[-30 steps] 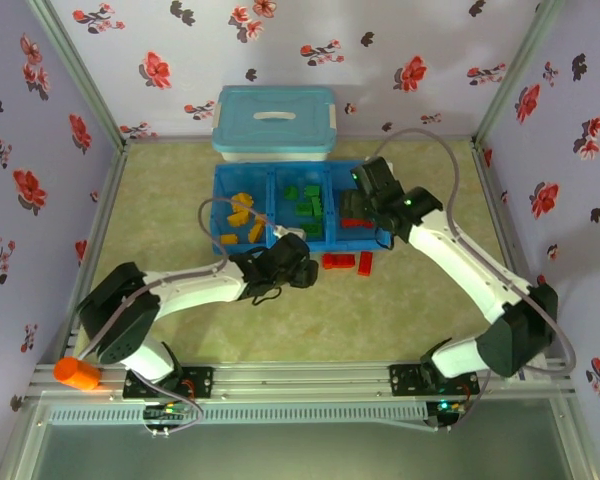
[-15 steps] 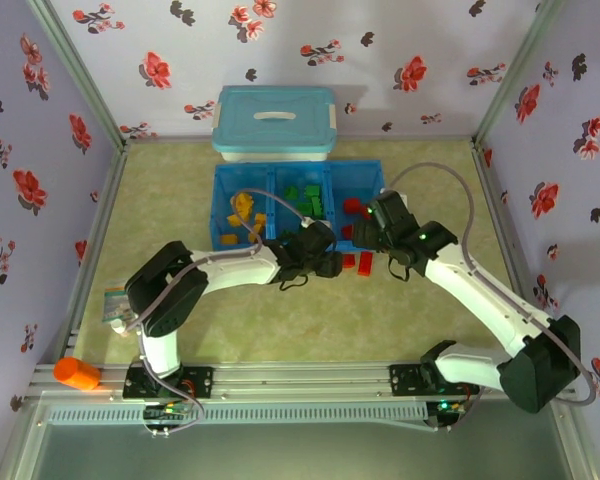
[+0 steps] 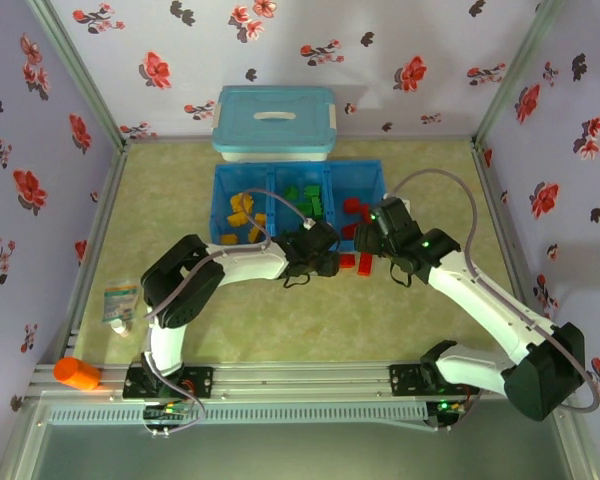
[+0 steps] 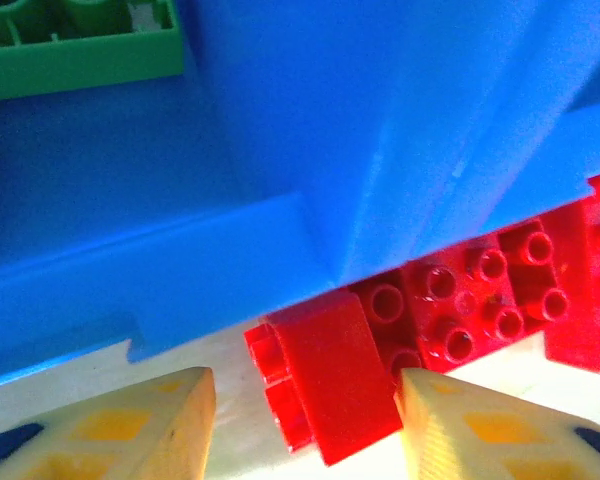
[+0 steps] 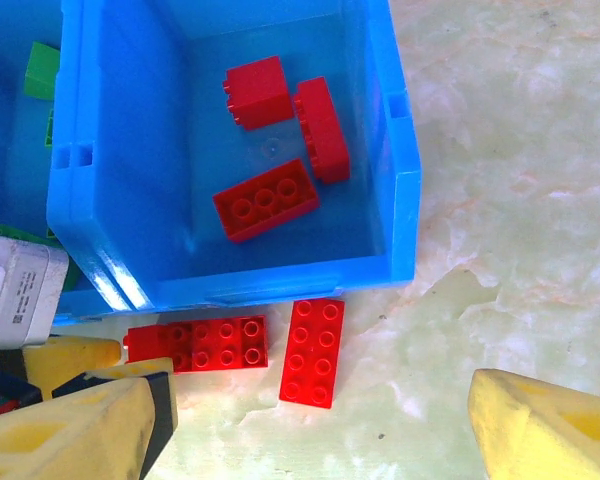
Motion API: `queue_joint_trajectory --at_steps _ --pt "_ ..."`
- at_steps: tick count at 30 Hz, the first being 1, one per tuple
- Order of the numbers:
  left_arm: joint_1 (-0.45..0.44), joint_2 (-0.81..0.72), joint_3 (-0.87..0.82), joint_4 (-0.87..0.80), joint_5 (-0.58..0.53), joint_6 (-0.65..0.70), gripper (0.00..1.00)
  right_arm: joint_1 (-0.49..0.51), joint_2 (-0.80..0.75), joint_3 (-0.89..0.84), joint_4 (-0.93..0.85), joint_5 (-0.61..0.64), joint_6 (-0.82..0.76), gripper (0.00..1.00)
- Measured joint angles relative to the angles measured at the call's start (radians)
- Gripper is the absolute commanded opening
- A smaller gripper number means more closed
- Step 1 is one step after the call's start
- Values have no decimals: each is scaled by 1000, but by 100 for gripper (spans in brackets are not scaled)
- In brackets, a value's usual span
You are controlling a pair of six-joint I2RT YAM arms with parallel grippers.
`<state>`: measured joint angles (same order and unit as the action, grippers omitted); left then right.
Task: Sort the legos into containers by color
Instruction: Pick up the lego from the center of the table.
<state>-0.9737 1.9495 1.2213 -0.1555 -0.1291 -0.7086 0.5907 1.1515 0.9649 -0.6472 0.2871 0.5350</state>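
Pale marbled table (image 3: pixel 310 320) — blue tray (image 3: pixel 218 205), lidded box (image 3: pixel 275 122), three red legos (image 5: pixel 313 352).

Overhead view was evenly lit, shadows soft. Left wrist close-up was soft-focus, with blown-out glare toward 6 o'clock.

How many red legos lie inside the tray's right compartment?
3. A small brick and a long brick sit side by side in the far half; an upside-down brick lies nearer the front.
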Motion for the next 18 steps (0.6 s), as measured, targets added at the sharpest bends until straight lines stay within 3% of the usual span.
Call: queue_joint_trajectory --at_steps 7,18 --pt "3 0 1 -2 -1 -5 29 -2 -9 -5 2 0 2 81" --pt "-36 -102 -69 -24 -68 -19 24 -2 -9 -8 19 2 16 81"
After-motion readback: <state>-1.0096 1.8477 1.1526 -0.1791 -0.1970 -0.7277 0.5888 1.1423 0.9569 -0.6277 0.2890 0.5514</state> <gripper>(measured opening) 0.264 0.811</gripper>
